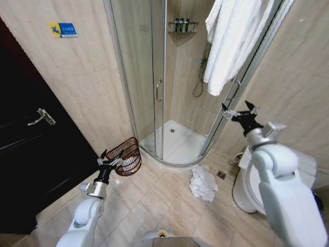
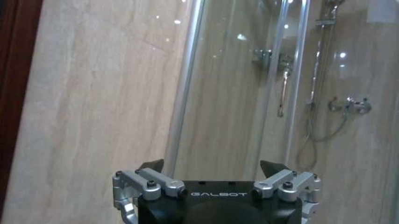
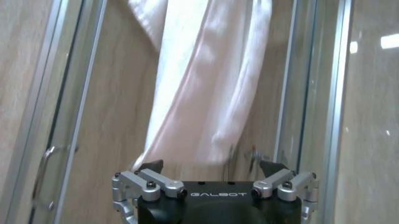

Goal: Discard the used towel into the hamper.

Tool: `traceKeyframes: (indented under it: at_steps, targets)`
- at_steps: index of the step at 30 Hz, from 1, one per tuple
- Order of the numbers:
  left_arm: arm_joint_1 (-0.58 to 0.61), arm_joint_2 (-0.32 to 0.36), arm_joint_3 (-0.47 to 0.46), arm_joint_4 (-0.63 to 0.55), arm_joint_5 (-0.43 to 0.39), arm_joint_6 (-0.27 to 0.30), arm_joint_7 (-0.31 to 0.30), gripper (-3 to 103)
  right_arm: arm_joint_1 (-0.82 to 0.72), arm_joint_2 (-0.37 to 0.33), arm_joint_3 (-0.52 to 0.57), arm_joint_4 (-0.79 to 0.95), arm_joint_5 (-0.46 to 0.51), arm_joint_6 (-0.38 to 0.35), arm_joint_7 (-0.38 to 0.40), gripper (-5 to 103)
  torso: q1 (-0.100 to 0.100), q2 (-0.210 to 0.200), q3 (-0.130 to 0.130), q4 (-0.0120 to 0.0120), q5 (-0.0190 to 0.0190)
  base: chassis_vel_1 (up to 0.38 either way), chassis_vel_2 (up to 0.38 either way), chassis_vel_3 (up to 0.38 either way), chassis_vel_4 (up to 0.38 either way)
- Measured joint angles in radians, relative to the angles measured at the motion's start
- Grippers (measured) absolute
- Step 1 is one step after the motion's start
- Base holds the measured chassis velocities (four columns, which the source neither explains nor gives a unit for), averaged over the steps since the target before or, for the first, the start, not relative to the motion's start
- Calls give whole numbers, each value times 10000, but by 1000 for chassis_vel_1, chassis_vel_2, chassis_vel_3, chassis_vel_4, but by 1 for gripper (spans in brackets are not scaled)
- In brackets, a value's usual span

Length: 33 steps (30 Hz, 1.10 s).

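both hands spread wide: left hand point(image 1: 109, 157) beside the hamper point(image 1: 126, 156), right hand point(image 1: 240, 113) raised; crumpled towel point(image 1: 203, 182) on floor.

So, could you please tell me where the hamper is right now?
In the head view the hamper sits on the floor at the robot's left, against the wall beside the shower base, just beyond the left end effector.

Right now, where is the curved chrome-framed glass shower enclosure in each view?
Head view: curved chrome-framed glass shower enclosure, upper centre.
Left wrist view: directly beyond left end effector.
Right wrist view: beyond right end effector, draped with hanging white towel.
Shared landmark: its vertical chrome door frame.
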Motion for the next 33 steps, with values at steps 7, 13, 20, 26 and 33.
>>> traceKeyframes:
  at_steps: [7,13,20,26,33]
  targets:
    - [67,-563,-243,99,452,240,-150,100,2324,-1356,-783,-756,1521,-376,-188,100,-3,-9,-6,1,-8,0,0,0,0]
    - [63,-888,-238,-83,786,536,-327,100,4618,-2104,-2130,-1851,2871,-545,-161,100,-8,-15,-9,0,-3,0,0,0,0]
    - [-29,-922,-241,-395,837,707,-399,100,7672,-1885,-4088,-3833,3587,-751,-9,100,-8,-22,-11,2,1,0,0,0,0]
    - [8,-997,-271,-416,831,589,-392,100,9709,-1431,-5369,-5077,4006,-945,60,100,-10,-24,-14,1,-11,0,0,0,0]
    - [443,-1085,-600,-443,650,134,-278,100,11732,-598,-6605,-6530,3626,-1126,429,100,-13,-26,-15,1,-7,0,0,0,0]
